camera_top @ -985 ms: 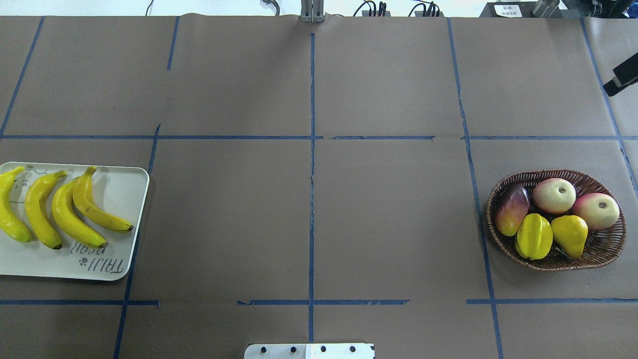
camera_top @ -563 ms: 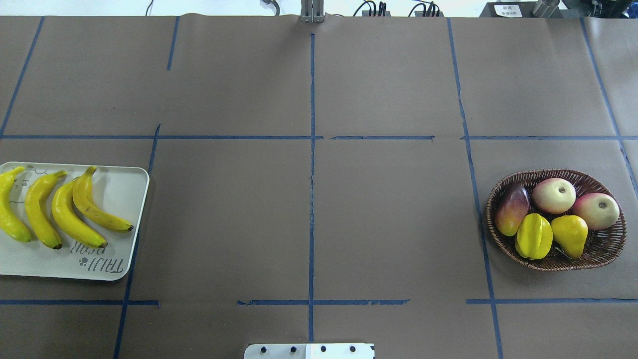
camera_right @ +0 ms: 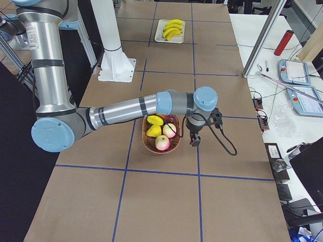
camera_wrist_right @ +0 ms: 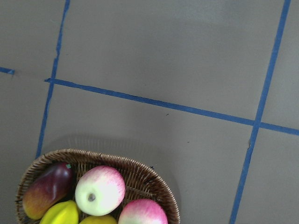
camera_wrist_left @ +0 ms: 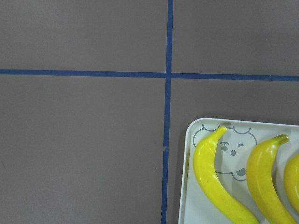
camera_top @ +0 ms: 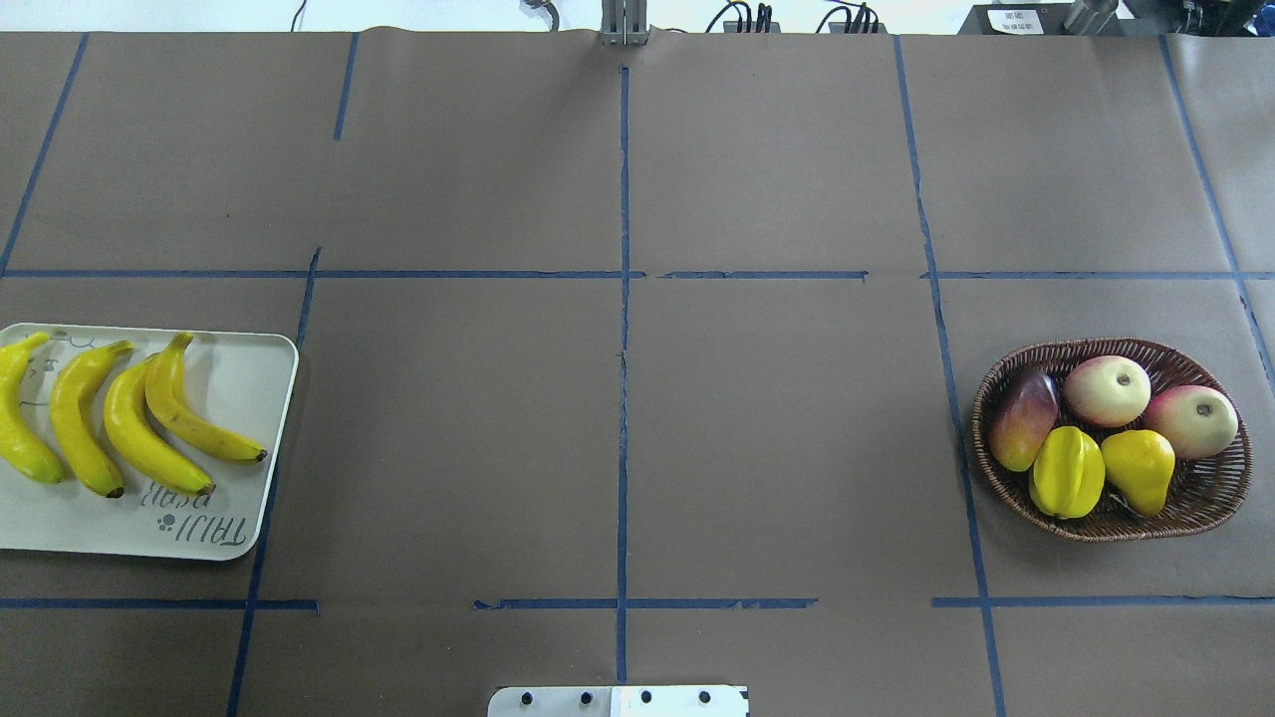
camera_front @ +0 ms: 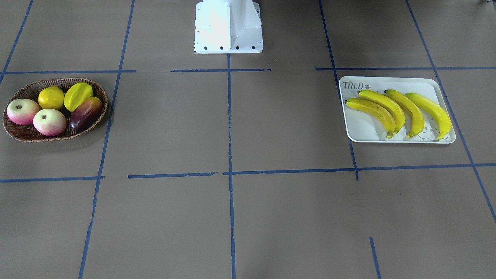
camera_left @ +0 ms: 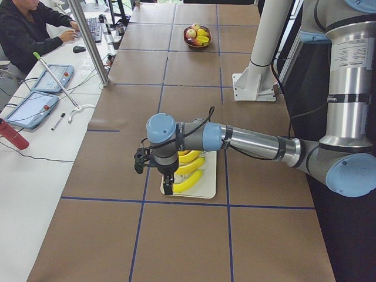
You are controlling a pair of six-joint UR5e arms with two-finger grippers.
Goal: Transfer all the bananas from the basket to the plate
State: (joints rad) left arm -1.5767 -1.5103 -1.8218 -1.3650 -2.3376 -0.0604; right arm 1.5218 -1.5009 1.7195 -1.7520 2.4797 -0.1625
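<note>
Four bananas (camera_top: 134,433) lie side by side on the plate (camera_top: 239,388) off to my left. The basket (camera_top: 1210,498) sits far over on my right, other fruit (camera_top: 1106,390) in it.

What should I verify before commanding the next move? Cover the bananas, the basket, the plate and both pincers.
1. All four bananas on the plate: ok.
2. Basket free of bananas: ok. It holds only other fruit, such as the starfruit and two apples.
3. Bananas lie inside the plate's rim: ok, per the front-facing view.
4. Left pincer empty: ok. Open: cannot tell. It shows only in a side view, above the plate.
5. Right pincer empty: ok. Open: cannot tell. It shows only in a side view, beside the basket.
</note>
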